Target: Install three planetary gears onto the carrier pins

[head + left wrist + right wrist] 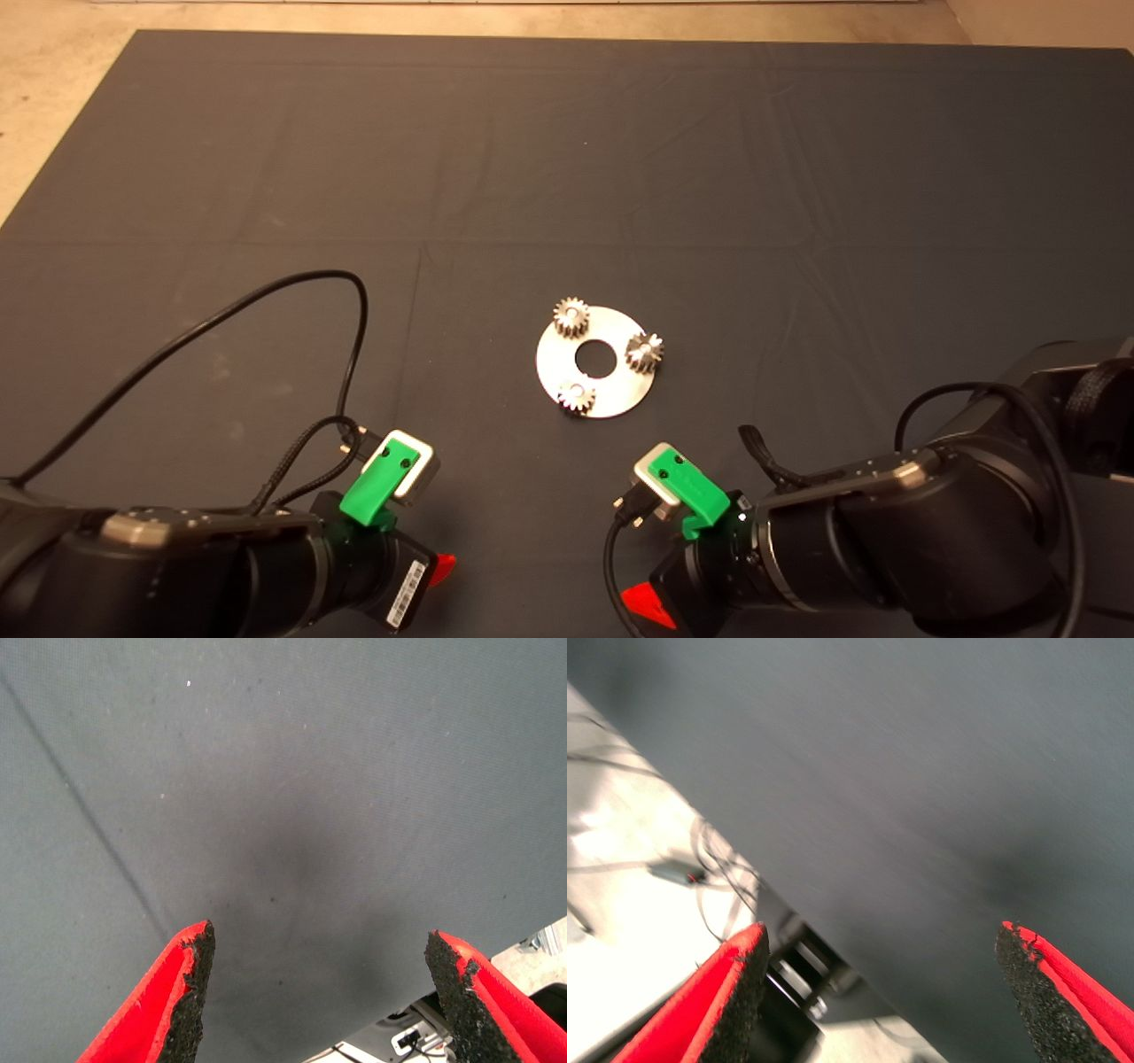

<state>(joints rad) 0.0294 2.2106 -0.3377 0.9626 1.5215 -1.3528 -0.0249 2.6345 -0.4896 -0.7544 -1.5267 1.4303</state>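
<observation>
Steel planetary gears [572, 316] sit on their pins, well apart from both tools.

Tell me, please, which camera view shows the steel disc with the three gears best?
The head view shows it best: the disc lies in the middle of the mat, with all three planetary gears around its centre hole. The left wrist view shows only mat between the open left claw; the right wrist view shows mat and floor past the open right claw.
</observation>
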